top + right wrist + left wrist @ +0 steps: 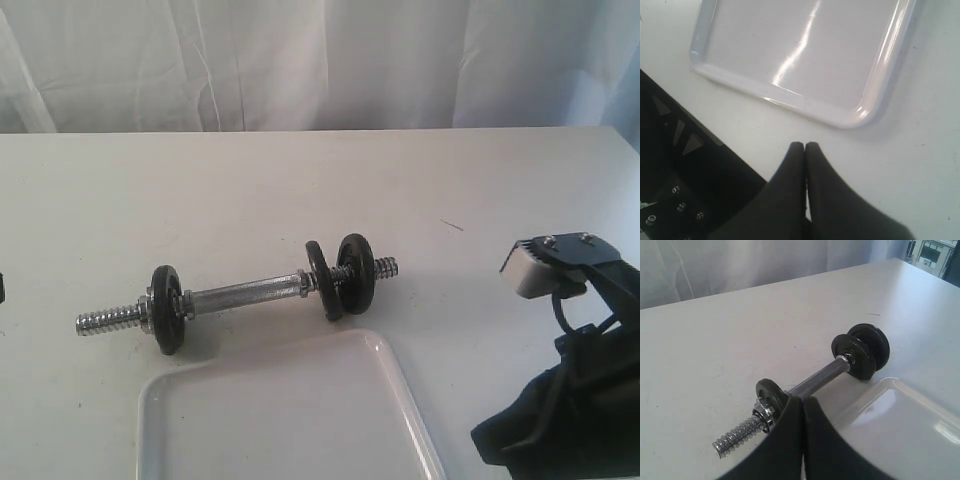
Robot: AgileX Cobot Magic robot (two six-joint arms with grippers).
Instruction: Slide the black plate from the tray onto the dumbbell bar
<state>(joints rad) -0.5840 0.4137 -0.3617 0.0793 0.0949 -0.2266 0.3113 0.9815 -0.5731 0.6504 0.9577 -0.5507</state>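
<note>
A chrome steel dumbbell bar with threaded ends lies left to right across the plain white table, just beyond the far edge of the glossy white rectangular tray. The small round black iron plate stands upright on the bar's right end, outermost, with bare thread poking out past it. Just inside it a thinner black disc leans on the bar, between the plate and the grip. A third black disc sits on the left end, well apart from both. My left gripper is held up off to the left, away from the bar, its black fingers pressed together and holding nothing. My right gripper, likewise closed tight with nothing in it, hovers over the table beside a rounded corner of the tray, with my black-sleeved right arm at the near right. A white curtain backs the scene.
</note>
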